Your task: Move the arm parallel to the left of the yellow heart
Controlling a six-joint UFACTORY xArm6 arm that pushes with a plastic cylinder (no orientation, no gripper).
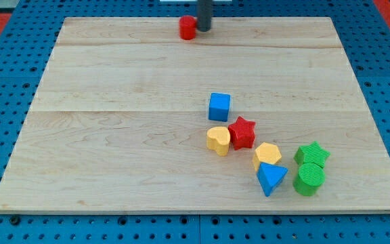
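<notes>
Near the view's top edge my tip (203, 30) touches a red block (187, 28), bare rod, clamping nothing. Well below, the glossy, unlabelled yellow heart (218, 140) lies touching a red star (242, 132), under a blue cube (219, 106).

yellow heart (217, 140), red star (242, 132), blue cube (219, 106)

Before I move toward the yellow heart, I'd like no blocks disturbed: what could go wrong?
My tip sits at the view's top, right beside the red block; leaving leftward could shove it. The yellow heart touches the red star, below the blue cube; arriving too close may nudge that cluster.
</notes>
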